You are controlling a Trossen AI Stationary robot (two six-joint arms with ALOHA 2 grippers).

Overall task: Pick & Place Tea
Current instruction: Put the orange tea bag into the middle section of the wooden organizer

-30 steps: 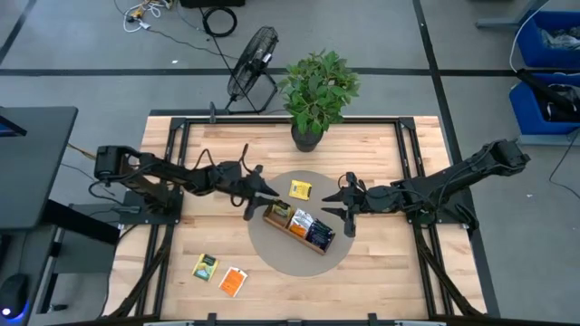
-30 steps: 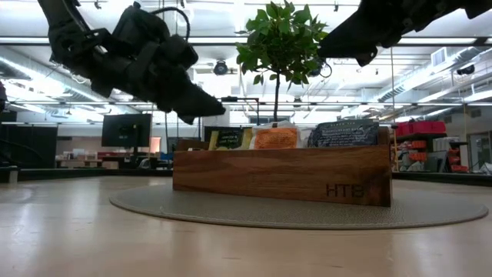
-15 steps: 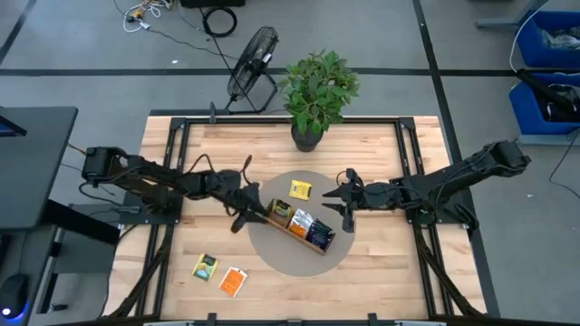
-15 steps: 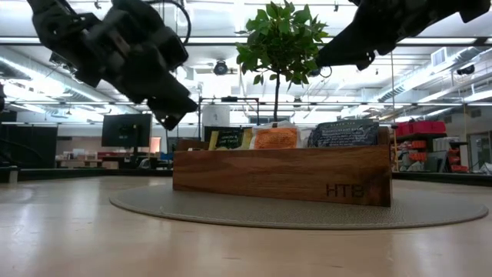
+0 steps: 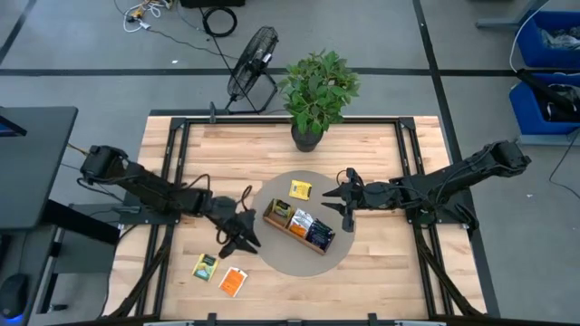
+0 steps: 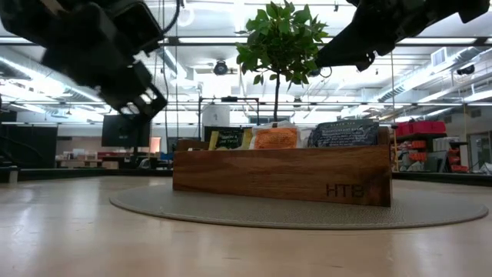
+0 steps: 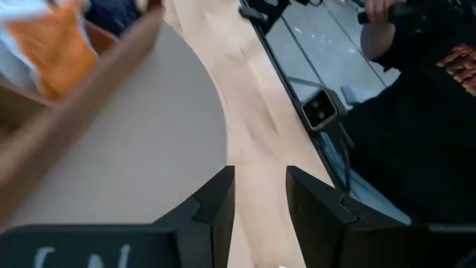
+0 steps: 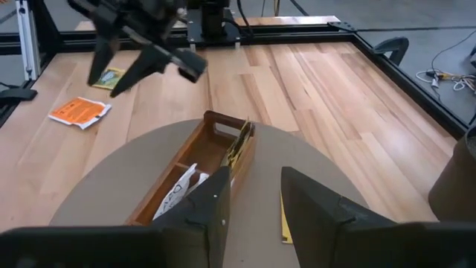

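Beside the wooden compartment tray point(image 5: 299, 226), off the end that faces the two loose sachets, the left gripper point(image 5: 240, 235) hangs above bare table with its fingers apart and nothing between them; the left wrist view confirms the gap, showing tabletop and the edge of the round grey mat point(image 5: 272, 249) past the fingers point(image 7: 216, 212). The right gripper point(image 5: 343, 204) hovers over the mat on the tray's opposite side, fingers likewise apart and empty. Tea positions: three sachets stand upright in the tray compartments, a dark-and-yellow one point(image 5: 280, 213), an orange one point(image 5: 300, 223) and a dark blue one point(image 5: 320, 235); a yellow sachet point(image 5: 300, 189) lies flat on the mat just beside the tray, toward the potted plant point(image 5: 317, 95); a yellow-green sachet point(image 5: 205, 267) and an orange sachet point(image 5: 233, 282) lie flat on the wood, well away from the tray, near the table's front edge. Judgement: the step in hand is the left arm's reach for one of those two. The orange one is nearer the gripper, so take it first. Flat sachets offer little to pinch: come down vertically, straddle one edge, press lightly and close so the packet buckles up between the fingertips. Keep clear of the neighbouring yellow-green sachet to avoid nudging it. Lift straight before swinging back to the tray.
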